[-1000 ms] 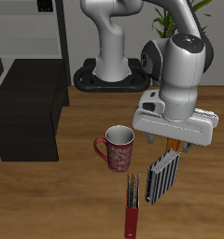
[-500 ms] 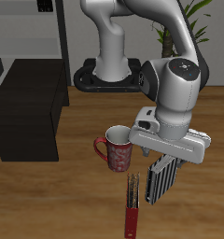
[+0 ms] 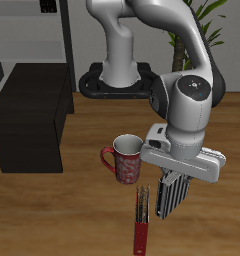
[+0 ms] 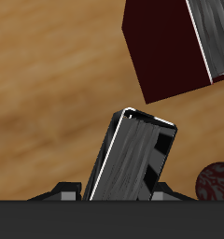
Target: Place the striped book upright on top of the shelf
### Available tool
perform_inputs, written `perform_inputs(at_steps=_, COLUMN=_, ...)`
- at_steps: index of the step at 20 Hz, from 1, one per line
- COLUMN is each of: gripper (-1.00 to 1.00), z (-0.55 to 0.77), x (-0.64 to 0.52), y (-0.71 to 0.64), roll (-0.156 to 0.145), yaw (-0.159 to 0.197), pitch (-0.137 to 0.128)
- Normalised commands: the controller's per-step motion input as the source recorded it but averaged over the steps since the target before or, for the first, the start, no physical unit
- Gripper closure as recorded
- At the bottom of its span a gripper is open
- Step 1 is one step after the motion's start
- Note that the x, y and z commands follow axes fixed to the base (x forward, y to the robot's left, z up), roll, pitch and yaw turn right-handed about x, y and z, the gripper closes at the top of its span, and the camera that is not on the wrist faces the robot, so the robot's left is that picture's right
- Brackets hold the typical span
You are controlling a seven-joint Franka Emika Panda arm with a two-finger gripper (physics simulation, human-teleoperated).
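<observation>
The striped book point(image 3: 171, 194) stands upright on the table near its front edge, with grey-black stripes on its cover. My gripper point(image 3: 181, 174) hangs right over the book's top edge, jaws apart, with a finger on either side of it. In the wrist view the striped book point(image 4: 133, 155) stands between my fingertips point(image 4: 69, 189), and I see no contact. The shelf point(image 3: 32, 112), a low black cabinet with a flat top, stands well away across the table, farther back.
A red mug point(image 3: 123, 158) stands close beside the striped book; it also shows in the wrist view point(image 4: 217, 181). A slim dark red book point(image 3: 141, 218) stands upright by the front edge and shows in the wrist view point(image 4: 165, 51). A tall pale rack point(image 3: 37, 30) stands behind the shelf.
My gripper has come down and moved a little toward the front edge, so that it now sits over the striped book's top. The book, mug and red book have not moved.
</observation>
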Motion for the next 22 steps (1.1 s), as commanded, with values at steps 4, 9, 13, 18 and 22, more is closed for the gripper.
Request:
perform_inputs(at_steps=4, gripper=1.0, z=0.19, x=-0.06, y=0.03, roll=0.019, yaw=0.017, pitch=-0.038)
perform_inputs(at_steps=9, gripper=1.0, z=0.4, x=-0.14, y=0.13, roll=0.038, yaw=0.024, pitch=-0.044)
perform_inputs(at_steps=13, gripper=1.0, z=0.74, x=-0.23, y=0.22, roll=0.056, yaw=0.072, pitch=-0.075)
perform_inputs(at_steps=18, gripper=1.0, z=0.78, x=-0.23, y=0.2, roll=0.047, yaw=0.119, pitch=-0.087)
perform_inputs(at_steps=22, gripper=1.0, z=0.65, x=-0.17, y=0.12, roll=0.03, yaw=0.054, pitch=-0.03)
